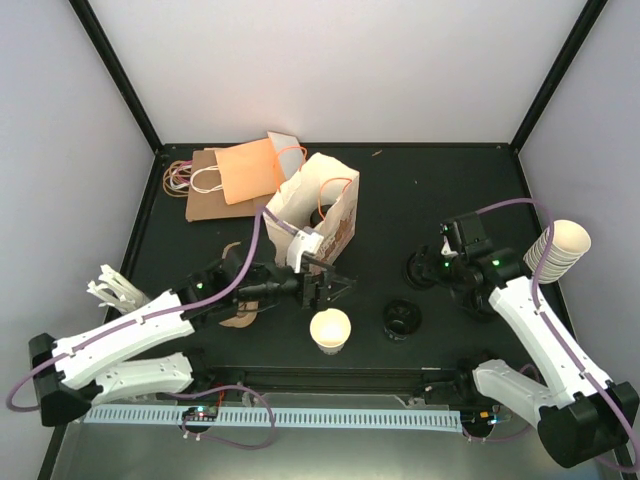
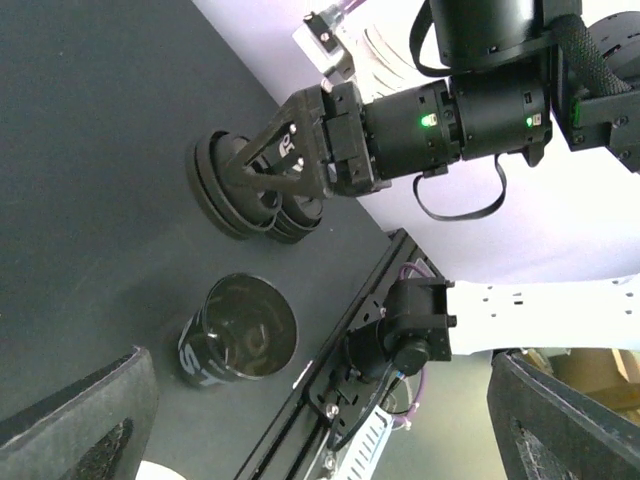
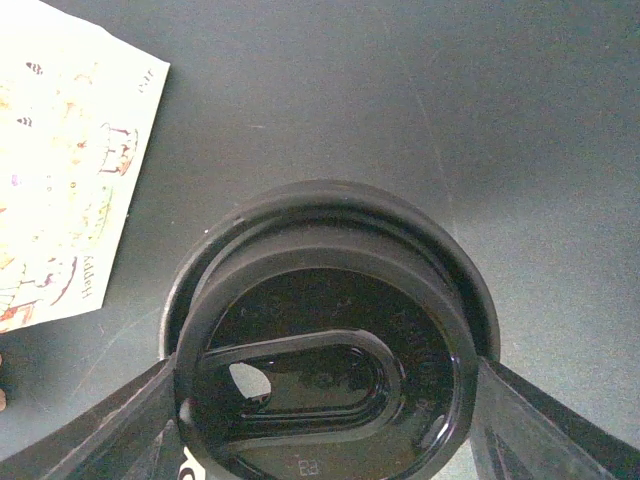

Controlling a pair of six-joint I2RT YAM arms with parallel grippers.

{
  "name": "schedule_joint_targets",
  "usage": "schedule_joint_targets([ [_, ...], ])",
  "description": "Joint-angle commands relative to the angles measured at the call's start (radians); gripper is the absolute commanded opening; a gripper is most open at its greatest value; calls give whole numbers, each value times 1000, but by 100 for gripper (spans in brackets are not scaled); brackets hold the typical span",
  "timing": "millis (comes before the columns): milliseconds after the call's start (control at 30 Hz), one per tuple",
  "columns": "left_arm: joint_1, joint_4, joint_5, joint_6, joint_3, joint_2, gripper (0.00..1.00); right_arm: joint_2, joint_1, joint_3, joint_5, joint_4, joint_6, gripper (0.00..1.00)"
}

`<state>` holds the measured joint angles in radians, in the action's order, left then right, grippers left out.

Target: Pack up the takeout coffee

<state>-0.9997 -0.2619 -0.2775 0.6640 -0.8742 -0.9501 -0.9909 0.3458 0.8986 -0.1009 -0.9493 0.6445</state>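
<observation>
cup: takeout coffee (image 1: 331, 330) is standing upright near the table's (image 1: 450, 190) front edge, mouth open, no lid on it; the contents aren't readable from above.
left gripper (image 1: 335, 292): is hanging just behind the cup, jaws spread wide, holding nothing.
right gripper (image 3: 327, 365): is straddling the top lid (image 3: 330, 290) of the black lid stack (image 1: 418, 270), fingers right at its rim; can't tell whether it's pinching.
bag: paper bag (image 1: 322, 205) is standing open behind the left gripper.
handling: likely light, thin paper wall, probably buckling easily while unlidded; the rolled rim and base look stiffest.
grip: I'd be taking it on the side wall just under the rim, where the taper guards against slipping down. Squeeze gently and keep it upright.
</observation>
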Motion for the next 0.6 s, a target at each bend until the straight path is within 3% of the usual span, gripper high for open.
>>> schedule_joint_targets([
  [0,-22,65,38,-48,-103,-74,91,21,-19,33,-15,7,-25,73],
  [300,-40,99,48,-64,-218,-221,88,86,-37,31,-36,25,-19,73],
  [567,-39,127,74,-63,-301,-378,72,114,-57,17,-67,21,4,73],
])
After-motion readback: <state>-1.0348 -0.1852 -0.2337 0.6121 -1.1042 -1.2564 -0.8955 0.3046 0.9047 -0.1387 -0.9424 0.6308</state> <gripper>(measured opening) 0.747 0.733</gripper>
